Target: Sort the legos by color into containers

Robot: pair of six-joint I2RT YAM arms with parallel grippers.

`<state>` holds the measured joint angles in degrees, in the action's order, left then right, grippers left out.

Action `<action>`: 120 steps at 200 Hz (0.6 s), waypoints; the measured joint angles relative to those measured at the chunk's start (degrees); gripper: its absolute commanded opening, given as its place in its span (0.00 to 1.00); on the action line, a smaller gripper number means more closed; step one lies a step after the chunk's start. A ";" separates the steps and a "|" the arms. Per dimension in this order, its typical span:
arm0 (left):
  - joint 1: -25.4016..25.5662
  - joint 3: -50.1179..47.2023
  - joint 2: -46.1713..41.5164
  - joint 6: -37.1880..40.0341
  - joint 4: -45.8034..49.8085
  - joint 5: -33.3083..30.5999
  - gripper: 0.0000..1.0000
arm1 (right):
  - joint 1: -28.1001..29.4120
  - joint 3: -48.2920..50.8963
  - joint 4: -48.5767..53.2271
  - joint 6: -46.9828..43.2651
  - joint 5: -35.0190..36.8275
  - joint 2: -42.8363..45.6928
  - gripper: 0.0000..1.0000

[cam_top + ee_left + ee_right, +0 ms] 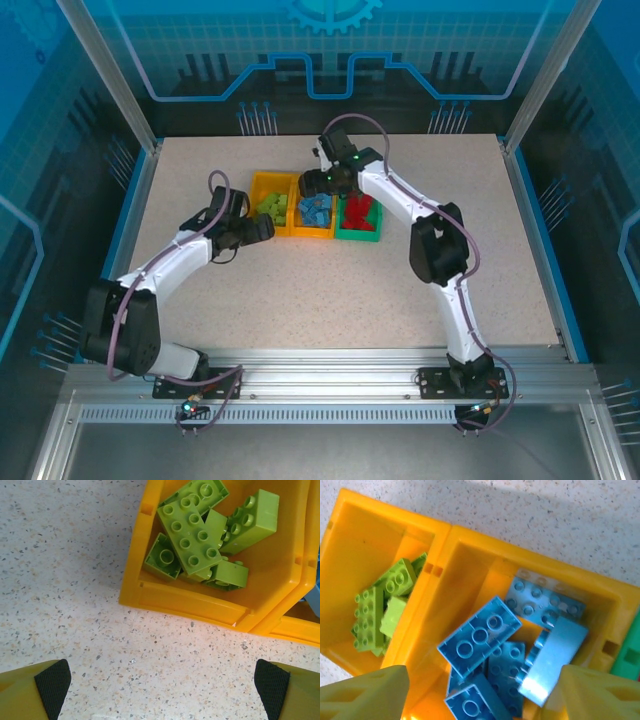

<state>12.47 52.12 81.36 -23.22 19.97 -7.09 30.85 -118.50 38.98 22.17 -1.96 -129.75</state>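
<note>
Three joined bins stand mid-table. The left orange-yellow bin [257, 192] holds lime green legos [272, 207], the middle orange-yellow bin [299, 232] holds blue legos [315, 211], and the green bin [357, 236] holds red legos [358, 212]. My left gripper [162, 685] is open over bare table just in front of the left bin [185, 602], whose lime legos [192, 535] lie piled inside. My right gripper [480, 695] is open above the middle bin [470, 565], with several loose blue legos [480, 635] below it. The fingers hold nothing.
The speckled tabletop [330, 290] stretches around the bins, bordered by a blue rim and the enclosure's posts. An edge of the green bin [627, 657] shows at the right of the right wrist view. The right arm's elbow [438, 250] stands right of the bins.
</note>
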 measured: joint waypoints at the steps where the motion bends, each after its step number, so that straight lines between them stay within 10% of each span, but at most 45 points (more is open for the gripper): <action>1: 0.00 -0.09 -0.07 0.02 0.00 -0.09 0.99 | 0.00 0.22 0.00 0.04 0.04 0.15 0.88; 62: 0.00 -0.87 -1.51 0.83 0.52 -7.43 0.99 | -2.29 28.11 -5.14 -1.64 7.82 28.94 0.99; 120: -0.66 -2.80 -3.02 2.86 -0.09 -14.95 0.99 | -18.27 56.46 -16.46 -7.50 16.46 52.65 1.00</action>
<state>11.81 49.32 78.35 -20.36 19.88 -22.04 12.58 -62.04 22.52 14.68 14.50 -77.10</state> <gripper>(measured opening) 0.989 0.999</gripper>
